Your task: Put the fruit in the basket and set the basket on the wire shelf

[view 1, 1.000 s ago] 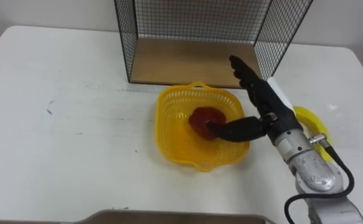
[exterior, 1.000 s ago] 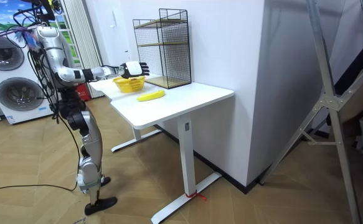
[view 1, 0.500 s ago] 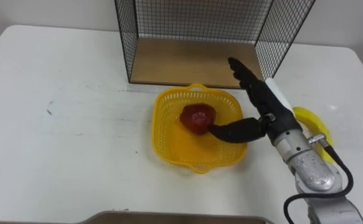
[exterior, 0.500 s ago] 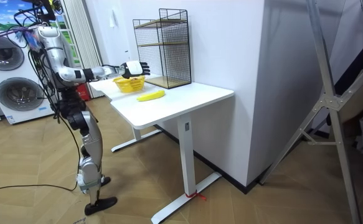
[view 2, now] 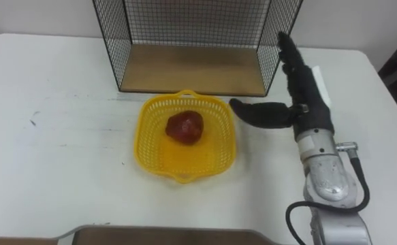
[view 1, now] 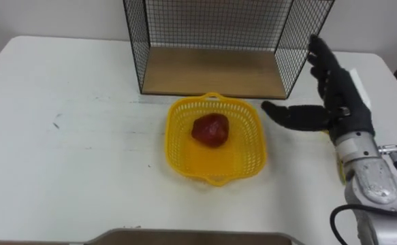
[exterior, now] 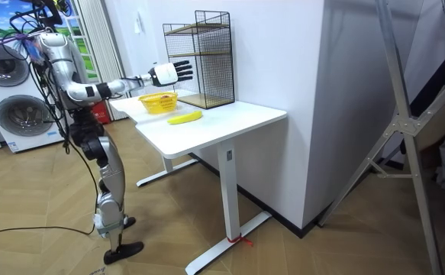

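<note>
A yellow plastic basket (view 1: pixel 215 163) sits on the white table (view 1: pixel 69 156), just in front of the wire shelf (view 1: pixel 212 71). A red fruit (view 1: pixel 210 129) lies inside the basket, toward its far side. My right hand (view 1: pixel 340 103) hovers open to the right of the basket, off the table, fingers straight and pointing away, thumb stretched toward the basket rim without touching it. It holds nothing. In the room view a yellow banana (exterior: pixel 184 118) lies on the table near the basket (exterior: pixel 159 102), below my raised right hand (exterior: pixel 166 73).
The wire shelf (view 2: pixel 184 68) is a black mesh cage with a wooden floor, open toward me, standing at the table's far edge. White table surface stretches to the left of the basket (view 2: pixel 184 160). In the room view, washing machines (exterior: pixel 16 107) stand behind the robot.
My right hand has come out of the basket and moved right and upward, leaving the red fruit lying inside. The basket settled slightly to the left.
</note>
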You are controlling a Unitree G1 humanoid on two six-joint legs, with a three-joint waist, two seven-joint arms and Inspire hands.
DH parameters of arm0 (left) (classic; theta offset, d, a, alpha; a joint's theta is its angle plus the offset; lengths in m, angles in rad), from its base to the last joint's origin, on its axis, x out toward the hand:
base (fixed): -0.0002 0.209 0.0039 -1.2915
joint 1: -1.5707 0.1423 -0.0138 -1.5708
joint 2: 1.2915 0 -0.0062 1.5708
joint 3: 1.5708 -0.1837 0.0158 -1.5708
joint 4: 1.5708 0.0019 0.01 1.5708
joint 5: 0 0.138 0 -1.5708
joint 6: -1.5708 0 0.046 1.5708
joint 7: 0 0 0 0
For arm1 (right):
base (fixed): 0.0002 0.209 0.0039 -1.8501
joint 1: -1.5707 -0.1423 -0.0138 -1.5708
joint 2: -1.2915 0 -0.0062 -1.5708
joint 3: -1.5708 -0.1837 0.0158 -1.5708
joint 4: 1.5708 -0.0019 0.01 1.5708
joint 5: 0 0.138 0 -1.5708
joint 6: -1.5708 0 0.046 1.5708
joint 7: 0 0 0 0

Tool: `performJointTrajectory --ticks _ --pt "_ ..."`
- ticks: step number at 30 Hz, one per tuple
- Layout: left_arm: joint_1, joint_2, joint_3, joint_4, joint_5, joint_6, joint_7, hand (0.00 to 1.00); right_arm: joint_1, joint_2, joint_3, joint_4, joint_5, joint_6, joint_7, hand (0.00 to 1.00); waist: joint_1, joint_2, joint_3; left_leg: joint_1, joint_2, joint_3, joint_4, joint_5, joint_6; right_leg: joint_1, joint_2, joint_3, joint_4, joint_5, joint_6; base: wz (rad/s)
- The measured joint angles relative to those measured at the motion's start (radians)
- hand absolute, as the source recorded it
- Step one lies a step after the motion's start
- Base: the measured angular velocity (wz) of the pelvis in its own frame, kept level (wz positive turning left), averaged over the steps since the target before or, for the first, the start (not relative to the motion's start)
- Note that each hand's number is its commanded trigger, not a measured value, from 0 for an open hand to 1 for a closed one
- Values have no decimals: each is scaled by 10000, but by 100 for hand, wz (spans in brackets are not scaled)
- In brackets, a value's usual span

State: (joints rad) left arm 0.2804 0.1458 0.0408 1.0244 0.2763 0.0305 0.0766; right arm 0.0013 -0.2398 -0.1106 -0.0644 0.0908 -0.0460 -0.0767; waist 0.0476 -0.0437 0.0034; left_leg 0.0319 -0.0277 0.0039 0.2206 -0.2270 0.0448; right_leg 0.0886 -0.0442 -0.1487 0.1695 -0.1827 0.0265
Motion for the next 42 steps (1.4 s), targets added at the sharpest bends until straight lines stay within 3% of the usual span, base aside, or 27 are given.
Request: performJointTrajectory --ticks 6,13,20,23,27,29,36,42 --pt "43 9 155 192 -2 11 0 0 -3 -22 -424 257 -67 -192 -892 0 -347 -16 5 -18 -5 -36 20 0 0 11 -9 -50 -1 0 0 3" --pt "-10 30 405 181 1 78 -75 0 -118 -65 -668 1548 -371 -148 -1042 0 -464 -165 32 46 -2 40 -62 0 1 8 -8 11 11 0 0 -3" --pt "65 22 950 29 0 152 -107 0 -418 -424 -1085 2506 -532 149 -1077 0 -421 -286 -12 93 -5 36 -42 1 3 11 -11 7 9 0 1 0" --pt "61 36 951 12 -6 158 -107 0 -432 -453 -1082 2750 -592 196 -1025 0 -424 -321 -5 118 -5 -2 -44 2 4 41 -10 -8 5 -1 1 1" --pt "65 104 947 -35 -8 335 -106 0 -679 -685 -1067 3456 -616 456 -830 0 -401 -454 62 123 -7 -83 -39 2 4 64 -8 -27 1 -1 2 2" --pt "125 106 946 -35 -7 423 -106 0 -823 -767 -1067 3682 -617 518 -816 0 -406 -477 46 122 -7 -92 -54 1 3 59 -7 -27 1 -1 2 0" --pt "156 130 948 -83 -9 534 -104 0 -1030 -997 -1058 4254 -617 620 -709 0 -380 -464 10 123 -10 -87 8 1 3 84 -8 -70 -1 -1 1 0" --pt "189 161 932 -92 -102 583 -104 0 -1172 -1123 -884 4910 -569 681 -292 0 -390 -323 -49 198 -12 -98 50 2 3 168 -26 -128 -7 -1 1 0"
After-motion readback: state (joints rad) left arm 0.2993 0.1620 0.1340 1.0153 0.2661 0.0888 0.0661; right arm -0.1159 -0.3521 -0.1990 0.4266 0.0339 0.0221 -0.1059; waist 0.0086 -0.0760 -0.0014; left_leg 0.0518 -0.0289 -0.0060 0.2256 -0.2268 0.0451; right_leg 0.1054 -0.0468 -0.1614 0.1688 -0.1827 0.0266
